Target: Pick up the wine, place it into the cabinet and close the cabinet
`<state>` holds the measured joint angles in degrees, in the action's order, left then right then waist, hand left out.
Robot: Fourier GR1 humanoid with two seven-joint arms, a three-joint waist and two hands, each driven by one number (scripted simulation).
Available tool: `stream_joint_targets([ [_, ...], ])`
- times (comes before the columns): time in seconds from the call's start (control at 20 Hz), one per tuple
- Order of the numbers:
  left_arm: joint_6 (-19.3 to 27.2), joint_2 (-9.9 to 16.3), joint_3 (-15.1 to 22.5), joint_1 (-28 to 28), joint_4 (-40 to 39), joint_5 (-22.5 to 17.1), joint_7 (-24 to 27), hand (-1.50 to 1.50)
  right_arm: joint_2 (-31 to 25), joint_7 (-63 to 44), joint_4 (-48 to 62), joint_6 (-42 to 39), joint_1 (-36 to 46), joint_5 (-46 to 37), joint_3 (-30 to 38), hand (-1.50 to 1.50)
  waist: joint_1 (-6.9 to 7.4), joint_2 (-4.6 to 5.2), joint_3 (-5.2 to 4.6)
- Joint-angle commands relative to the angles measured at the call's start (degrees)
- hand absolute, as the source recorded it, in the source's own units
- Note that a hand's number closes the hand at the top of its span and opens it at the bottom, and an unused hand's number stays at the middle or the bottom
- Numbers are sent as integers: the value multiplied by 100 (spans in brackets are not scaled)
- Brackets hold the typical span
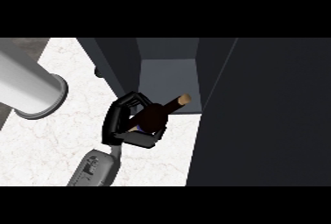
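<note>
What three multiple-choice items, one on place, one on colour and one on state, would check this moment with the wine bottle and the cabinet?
1. Where does the wine bottle's neck point?
A. Toward the cabinet's opening
B. Toward the grey cylinder
C. Straight down at the counter

2. What colour is the bottle's top?
A. Red
B. Tan
C. Green

3. What is the hand doing?
A. Lying flat on the counter
B. Pushing the door
C. Curled round the bottle

Answers: 1 A, the top sits at the opening's lower edge. 2 B, the tip looks light tan. 3 C, black fingers wrap the dark body.
</note>
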<state>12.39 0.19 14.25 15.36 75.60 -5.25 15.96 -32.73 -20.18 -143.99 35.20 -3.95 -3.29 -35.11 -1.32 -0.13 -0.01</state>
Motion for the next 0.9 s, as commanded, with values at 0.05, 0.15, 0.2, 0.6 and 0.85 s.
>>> stream_joint_targets([
  [0.05, -168, -17, -337, 636, -949, -89, 162, 150, 30, 8, -1002, -44, -590, 135, -162, -150, -30, 12, 1],
  [0.15, 132, -19, -84, 851, -887, -204, -28, 150, -62, 14, -1138, -123, -598, 208, -36, -150, -17, 7, 1],
  [0.2, 41, -19, -179, 819, -1348, -216, 480, 150, -27, -77, -1184, -37, -677, -52, -377, -150, -65, 10, -6],
  [0.6, 388, -19, -15, 2090, -2684, -950, 747, 150, -64, -20, -1129, -132, -551, 282, -73, -150, -149, 40, -5],
  [0.85, 554, -19, 39, 2621, -3342, -1399, 865, 150, 38, 102, -1105, -119, -612, 137, -234, -150, -171, 36, -7],
])
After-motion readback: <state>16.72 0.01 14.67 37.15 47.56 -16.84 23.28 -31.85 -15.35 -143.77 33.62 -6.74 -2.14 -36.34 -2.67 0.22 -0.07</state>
